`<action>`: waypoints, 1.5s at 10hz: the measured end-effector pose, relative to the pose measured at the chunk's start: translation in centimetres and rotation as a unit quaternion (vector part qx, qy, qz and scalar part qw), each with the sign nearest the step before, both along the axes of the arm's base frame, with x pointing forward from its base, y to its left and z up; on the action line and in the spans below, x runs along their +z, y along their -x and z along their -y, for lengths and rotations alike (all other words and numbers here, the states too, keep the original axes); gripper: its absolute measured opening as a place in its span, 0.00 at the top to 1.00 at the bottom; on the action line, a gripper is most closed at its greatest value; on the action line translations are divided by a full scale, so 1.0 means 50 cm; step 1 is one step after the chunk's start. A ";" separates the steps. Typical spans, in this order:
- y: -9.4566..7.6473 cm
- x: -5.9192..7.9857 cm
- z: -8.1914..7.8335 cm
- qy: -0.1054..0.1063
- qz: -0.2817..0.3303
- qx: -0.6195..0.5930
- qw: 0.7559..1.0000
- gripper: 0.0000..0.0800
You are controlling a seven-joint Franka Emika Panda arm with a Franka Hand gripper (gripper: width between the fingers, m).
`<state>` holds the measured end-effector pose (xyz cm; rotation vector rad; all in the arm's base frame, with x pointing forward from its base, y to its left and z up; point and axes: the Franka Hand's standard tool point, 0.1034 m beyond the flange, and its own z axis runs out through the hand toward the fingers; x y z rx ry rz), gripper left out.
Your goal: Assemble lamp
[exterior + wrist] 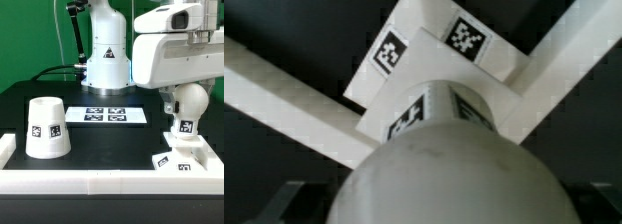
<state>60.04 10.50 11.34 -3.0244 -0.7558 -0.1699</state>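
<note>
Gripping the bulb (184, 124), hand (186, 98) hovers above base (176, 162).

The white cone shade (47, 128) stands wide end down at the exterior view's left, near the front edge, two black-and-white tags facing forward. Well apart from it, at the exterior view's right, the round bulb (187, 106) is upright, its tagged stem pointing down over the small square base (179, 163). The base lies in the near right corner, tags showing on its sides. From the wrist view the bulb's smooth dome fills the foreground, in line with the base beyond; whether stem and base touch cannot be told.
</note>
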 end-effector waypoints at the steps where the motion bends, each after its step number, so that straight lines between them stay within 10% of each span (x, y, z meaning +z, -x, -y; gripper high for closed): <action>1: -0.001 0.002 0.000 -0.007 -0.002 -0.071 0.997 0.28; 9: -0.002 0.001 0.010 -0.036 -0.015 -0.365 0.930 0.28; 15: 0.010 0.001 -0.005 -0.081 -0.062 -0.650 0.753 0.28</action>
